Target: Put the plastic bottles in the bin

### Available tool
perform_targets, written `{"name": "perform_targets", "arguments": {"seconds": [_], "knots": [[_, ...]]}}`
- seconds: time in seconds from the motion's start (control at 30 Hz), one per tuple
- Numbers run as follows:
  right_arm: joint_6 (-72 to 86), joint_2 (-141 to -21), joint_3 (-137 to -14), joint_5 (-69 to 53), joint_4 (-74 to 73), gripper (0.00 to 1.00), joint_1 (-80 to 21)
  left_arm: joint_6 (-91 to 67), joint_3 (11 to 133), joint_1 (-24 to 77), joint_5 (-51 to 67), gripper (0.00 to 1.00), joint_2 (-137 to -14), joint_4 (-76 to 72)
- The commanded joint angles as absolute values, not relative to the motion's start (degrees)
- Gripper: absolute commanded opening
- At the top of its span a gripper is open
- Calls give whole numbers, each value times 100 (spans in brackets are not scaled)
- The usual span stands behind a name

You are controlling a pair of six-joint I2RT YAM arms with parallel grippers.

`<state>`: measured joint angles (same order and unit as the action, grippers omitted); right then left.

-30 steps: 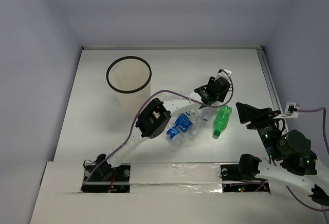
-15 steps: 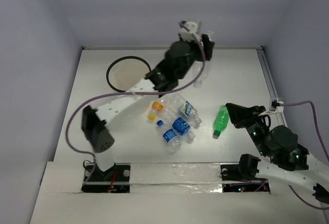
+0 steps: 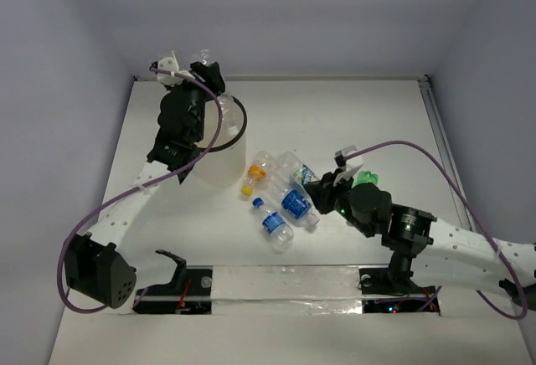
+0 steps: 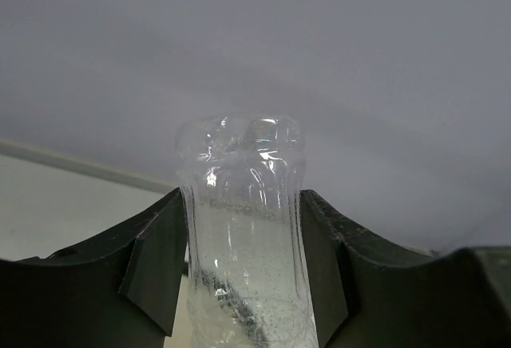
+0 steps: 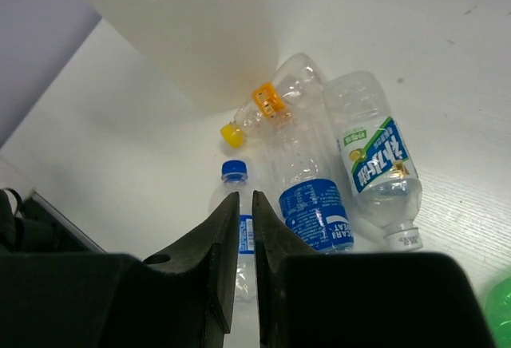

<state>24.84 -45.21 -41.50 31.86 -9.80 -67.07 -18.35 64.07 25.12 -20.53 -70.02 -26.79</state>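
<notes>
My left gripper (image 3: pixel 201 68) is raised at the back left, over the bin (image 3: pixel 228 162), a translucent white bucket with a black rim. It is shut on a clear plastic bottle (image 4: pixel 239 228) whose base sticks out past the fingers. On the table lie an orange-capped bottle (image 3: pixel 255 172), two blue-labelled bottles (image 3: pixel 295 202) (image 3: pixel 274 223) and one with a green-and-blue label (image 5: pixel 375 156). A green bottle (image 3: pixel 364 178) shows behind the right arm. My right gripper (image 5: pixel 246 196) hovers above the right side of the bottle cluster, jaws nearly together with nothing between them.
The left arm's links and purple cable (image 3: pixel 126 202) cross the table's left side, and they hide most of the bin's mouth. The right arm (image 3: pixel 410 227) stretches in from the near right. A metal rail (image 3: pixel 440 126) runs along the right edge.
The left arm swung left from the back middle to above the bin, still holding the clear bottle. The right arm moved left over the bottle cluster and its jaws closed.
</notes>
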Motion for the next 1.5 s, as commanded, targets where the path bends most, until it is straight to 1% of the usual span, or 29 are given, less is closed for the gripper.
{"name": "perform_targets", "arguments": {"seconds": [0.0, 0.1, 0.23, 0.43, 0.53, 0.57, 0.63, 0.67, 0.73, 0.77, 0.8, 0.83, 0.87, 0.9, 0.93, 0.97, 1.0, 1.1, 1.13, 1.23, 1.33, 1.37, 1.43, 1.47], "knots": [[2233, -4710, -4509, 2725, -431, 18, -6688, -1768, 5986, 2259, -2214, 40, -6750, -3672], [2189, -4895, -4526, 2751, -361, 18, -6688, -1478, 5801, 2153, -2338, 40, -6820, -4093], [2232, -5132, -4474, 2804, -343, 18, -6619, -854, 5766, 2153, -2487, 41, -7013, -4297], [2241, -5616, -4509, 2320, -352, 19, -6224, -571, 5468, 2153, -2514, 42, -7154, -4632], [2224, -5818, -4596, 2040, -343, 20, -5942, -668, 5213, 2153, -2513, 47, -7172, -4754], [2171, -5853, -4614, 1952, -334, 21, -5733, -677, 5160, 2153, -2557, 51, -7189, -4772], [2101, -5967, -4702, 1601, -360, 23, -5512, -729, 4950, 2153, -2610, 56, -7163, -4842], [2031, -6020, -4754, 1504, -395, 24, -5345, -756, 4887, 2153, -2628, 61, -7146, -4886], [1952, -6231, -4947, 1319, -518, 29, -5204, -878, 4756, 2153, -2619, 66, -7102, -4922], [1908, -6310, -5027, 1275, -579, 31, -5134, -931, 4729, 2153, -2593, 71, -7075, -4913], [1812, -6380, -5088, 1153, -658, 34, -5002, -984, 4694, 2153, -2549, 73, -7014, -4913], [1767, -6529, -5228, 1030, -694, 40, -4914, -1106, 4624, 2153, -2531, 76, -6970, -4913], [1732, -6617, -5282, 907, -712, 44, -4817, -1151, 4588, 2153, -2505, 83, -6926, -4904], [1610, -6705, -5343, 566, -764, 49, -4721, -1195, 4562, 2153, -2479, 87, -6821, -4904], [1530, -6950, -5413, 406, -826, 55, -4520, -1239, 4527, 2153, -2479, 90, -6768, -4887], [1425, -7083, -5579, 309, -931, 58, -4422, -1344, 4509, 2153, -2461, 94, -6698, -4861], [1363, -7223, -5651, 107, -1053, 65, -4343, -1388, 4509, 2153, -2409, 95, -6558, -4826], [1125, -7716, -5852, -246, -1186, 71, -4088, -1651, 4553, 2153, -2303, 96, -6207, -4711], [1090, -7830, -5888, -246, -1187, 75, -4087, -1748, 4588, 2153, -2294, 96, -6109, -4502], [958, -8357, -6204, -281, -1353, 80, -3982, -2249, 4693, 2206, -2145, 92, -5618, -4000], [827, -8849, -6572, -343, -1511, 84, -3929, -2811, 4589, 2259, -1864, 77, -5099, -3405], [757, -8964, -6670, -351, -1538, 85, -3877, -2934, 4536, 2311, -1741, 62, -4976, -3245], [686, -9323, -6968, -343, -1792, 86, -3876, -3206, 4317, 2399, -1451, 48, -4642, -2850], [659, -9412, -7022, -334, -1819, 87, -3876, -3295, 4237, 2530, -1398, 37, -4528, -2691]]}}
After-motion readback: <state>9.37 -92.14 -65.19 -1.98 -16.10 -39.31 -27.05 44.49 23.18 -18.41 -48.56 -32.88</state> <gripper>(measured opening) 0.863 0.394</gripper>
